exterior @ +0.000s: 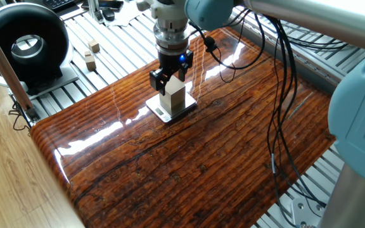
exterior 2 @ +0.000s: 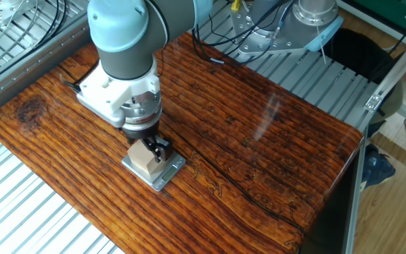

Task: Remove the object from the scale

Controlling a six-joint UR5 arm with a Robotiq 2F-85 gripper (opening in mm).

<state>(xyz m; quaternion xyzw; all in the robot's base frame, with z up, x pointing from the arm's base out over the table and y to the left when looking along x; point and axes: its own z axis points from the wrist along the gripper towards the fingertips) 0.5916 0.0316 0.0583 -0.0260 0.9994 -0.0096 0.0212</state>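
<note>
Directly beneath the gripper, the block stands upright on the scale; the fingers straddle its top at roughly 10 and 4 o'clock, spread wide, not visibly clamped yet.

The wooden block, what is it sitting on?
The wooden block stands on a small silver scale, which lies flat on the wooden tabletop. The scale's middle is hidden under the block. The hand straddles the block's top.
</note>
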